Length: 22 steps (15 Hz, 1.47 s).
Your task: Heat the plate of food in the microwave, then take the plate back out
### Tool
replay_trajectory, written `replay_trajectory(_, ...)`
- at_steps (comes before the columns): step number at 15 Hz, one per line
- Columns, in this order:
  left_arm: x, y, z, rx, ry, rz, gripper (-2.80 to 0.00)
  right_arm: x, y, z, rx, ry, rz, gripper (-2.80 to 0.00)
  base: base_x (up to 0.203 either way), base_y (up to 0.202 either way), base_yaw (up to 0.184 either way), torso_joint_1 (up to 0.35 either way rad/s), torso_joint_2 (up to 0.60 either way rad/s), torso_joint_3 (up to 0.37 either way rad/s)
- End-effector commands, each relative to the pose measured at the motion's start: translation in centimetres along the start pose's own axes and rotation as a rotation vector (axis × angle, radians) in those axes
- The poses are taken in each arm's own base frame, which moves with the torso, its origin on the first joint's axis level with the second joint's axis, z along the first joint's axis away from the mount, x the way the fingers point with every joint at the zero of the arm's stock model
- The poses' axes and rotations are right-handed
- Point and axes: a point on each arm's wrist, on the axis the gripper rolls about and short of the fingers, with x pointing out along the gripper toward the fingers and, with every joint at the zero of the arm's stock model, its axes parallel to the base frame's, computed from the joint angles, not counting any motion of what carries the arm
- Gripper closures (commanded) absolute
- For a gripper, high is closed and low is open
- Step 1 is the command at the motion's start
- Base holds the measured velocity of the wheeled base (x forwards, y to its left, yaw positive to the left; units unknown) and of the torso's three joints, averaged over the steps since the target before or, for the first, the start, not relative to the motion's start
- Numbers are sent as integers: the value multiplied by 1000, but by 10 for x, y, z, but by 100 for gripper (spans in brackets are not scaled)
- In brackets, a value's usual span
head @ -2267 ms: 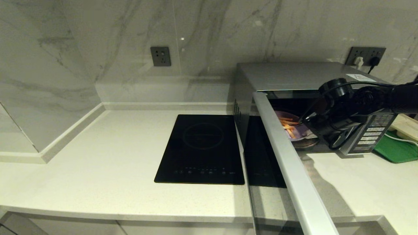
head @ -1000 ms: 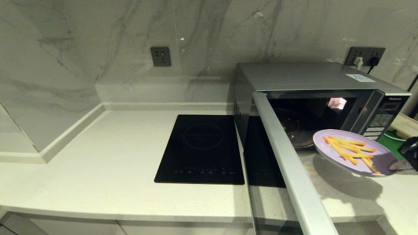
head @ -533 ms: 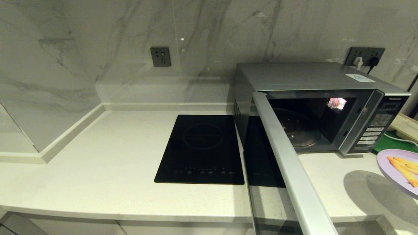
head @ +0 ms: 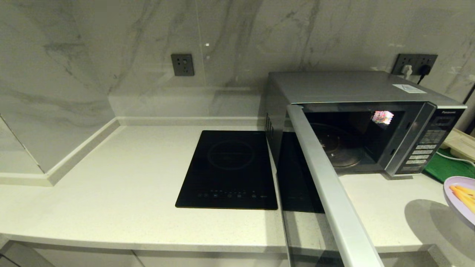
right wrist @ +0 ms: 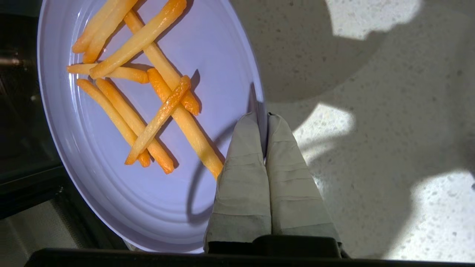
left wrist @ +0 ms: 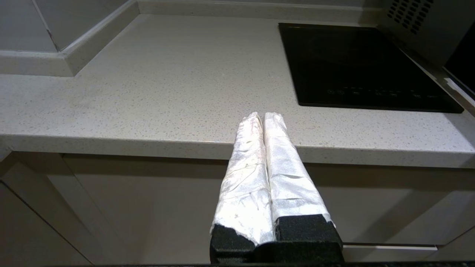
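We are holding the plate of food [right wrist: 122,111] above the desk [head: 386,207] by its rim, right tool [right wrist: 262,119] clamped shut, beside the open microwave [head: 356,111], left tool [left wrist: 262,118] closed and empty

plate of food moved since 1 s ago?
Yes. In the head view the plate of food has gone rightward, away from the open microwave, and is now half out of view. The right gripper pinches its rim.

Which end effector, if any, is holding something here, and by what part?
The right end effector pinches the plate of food by its rim. The left end effector, shut beside the counter edge, holds nothing.
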Motion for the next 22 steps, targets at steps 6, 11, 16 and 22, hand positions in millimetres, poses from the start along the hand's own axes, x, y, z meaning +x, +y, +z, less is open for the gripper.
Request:
replay_trajectory(6,0,0,0,1,0,1,0,33,-36,44,-6,-41,-35,0,0,0,0,0,0,0)
replay_trajectory(11,0,0,0,0,0,1,0,48,-49,48,-15,-48,-73,0,0,0,0,0,0,0)
replay_trajectory(16,0,0,0,-1,0,1,0,65,-63,47,19,0,-90,0,0,0,0,0,0,0)
replay_trajectory(22,0,0,0,-1,0,1,0,77,-72,52,-14,1,-85,0,0,0,0,0,0,0)
